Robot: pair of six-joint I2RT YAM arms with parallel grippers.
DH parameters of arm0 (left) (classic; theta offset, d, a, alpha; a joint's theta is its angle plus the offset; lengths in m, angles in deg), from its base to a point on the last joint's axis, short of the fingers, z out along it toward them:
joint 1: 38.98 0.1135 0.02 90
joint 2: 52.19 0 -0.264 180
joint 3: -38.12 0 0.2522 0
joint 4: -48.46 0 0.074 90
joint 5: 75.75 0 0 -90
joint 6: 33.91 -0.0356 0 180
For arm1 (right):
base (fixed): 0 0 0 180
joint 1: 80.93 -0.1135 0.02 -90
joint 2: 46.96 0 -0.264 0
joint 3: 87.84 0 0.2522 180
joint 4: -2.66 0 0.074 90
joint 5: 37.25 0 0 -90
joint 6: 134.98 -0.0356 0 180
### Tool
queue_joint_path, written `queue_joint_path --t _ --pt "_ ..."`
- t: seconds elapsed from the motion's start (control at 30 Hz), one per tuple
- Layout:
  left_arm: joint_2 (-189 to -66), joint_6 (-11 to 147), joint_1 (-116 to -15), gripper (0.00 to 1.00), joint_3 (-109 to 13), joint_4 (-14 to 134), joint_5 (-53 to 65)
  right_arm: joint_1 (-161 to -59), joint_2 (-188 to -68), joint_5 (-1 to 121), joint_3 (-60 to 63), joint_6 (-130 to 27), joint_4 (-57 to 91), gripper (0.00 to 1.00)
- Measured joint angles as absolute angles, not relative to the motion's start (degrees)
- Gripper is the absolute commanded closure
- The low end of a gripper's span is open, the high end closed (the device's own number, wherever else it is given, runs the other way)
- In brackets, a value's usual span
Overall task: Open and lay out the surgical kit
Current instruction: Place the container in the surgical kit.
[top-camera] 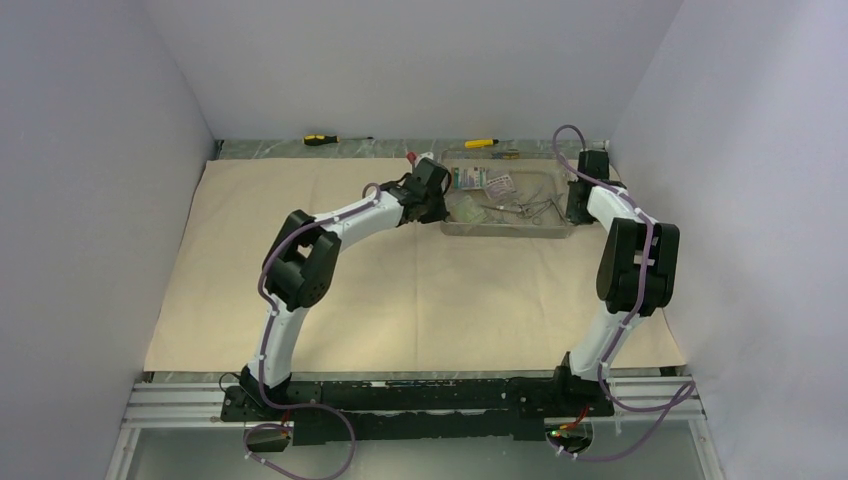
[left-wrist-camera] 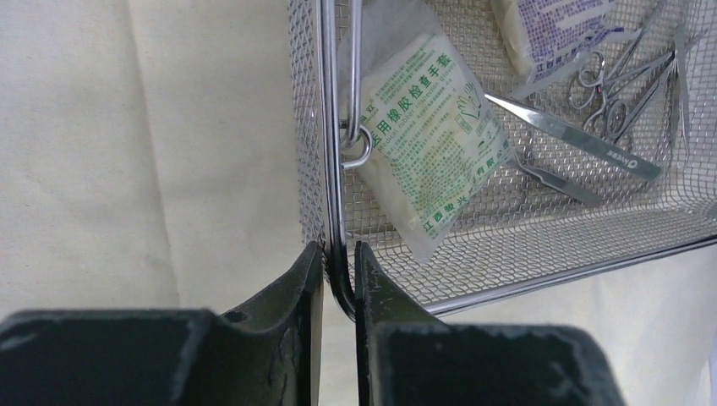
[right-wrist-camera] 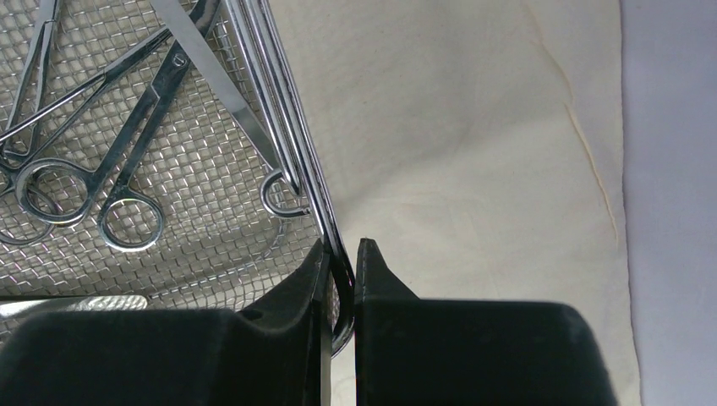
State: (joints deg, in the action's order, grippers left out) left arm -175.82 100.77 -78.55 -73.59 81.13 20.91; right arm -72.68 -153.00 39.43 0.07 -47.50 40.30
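The silver wire-mesh tray (top-camera: 505, 231) rests on the spread beige wrap cloth (top-camera: 400, 300) at the back right. My left gripper (top-camera: 440, 207) is at its left end. In the left wrist view the left gripper (left-wrist-camera: 338, 250) straddles the tray's corner rim (left-wrist-camera: 331, 169), jaws slightly apart, with a sliver of cloth showing beside the wire. My right gripper (top-camera: 575, 212) is at the right end, where the right gripper (right-wrist-camera: 341, 247) is shut on the rim (right-wrist-camera: 296, 135). Inside lie a green-printed packet (left-wrist-camera: 431, 144), a purple-printed packet (left-wrist-camera: 550, 25), tweezers (left-wrist-camera: 575, 131) and clamps (right-wrist-camera: 93, 186).
Two yellow-and-black screwdrivers (top-camera: 325, 139) (top-camera: 485, 143) lie on the bare table behind the cloth. White walls close in on the left, back and right. The cloth's right edge (right-wrist-camera: 621, 254) runs close to the right wall.
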Motion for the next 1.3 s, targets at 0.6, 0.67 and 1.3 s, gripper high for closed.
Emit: queue_joint_path --t 0.6,0.67,1.3 --pt "-175.8 100.8 -80.7 0.62 -74.7 85.4 22.3 -70.0 -154.7 41.4 0.1 -50.1 33.9 0.7" --pt "-175.8 100.7 -80.6 0.69 -75.6 86.5 22.5 -69.9 -154.7 41.4 0.1 -50.5 33.9 0.73" --pt "-178.8 97.2 -78.2 0.7 -79.8 91.1 22.6 -69.4 -152.8 41.0 -2.2 -52.7 34.1 0.86"
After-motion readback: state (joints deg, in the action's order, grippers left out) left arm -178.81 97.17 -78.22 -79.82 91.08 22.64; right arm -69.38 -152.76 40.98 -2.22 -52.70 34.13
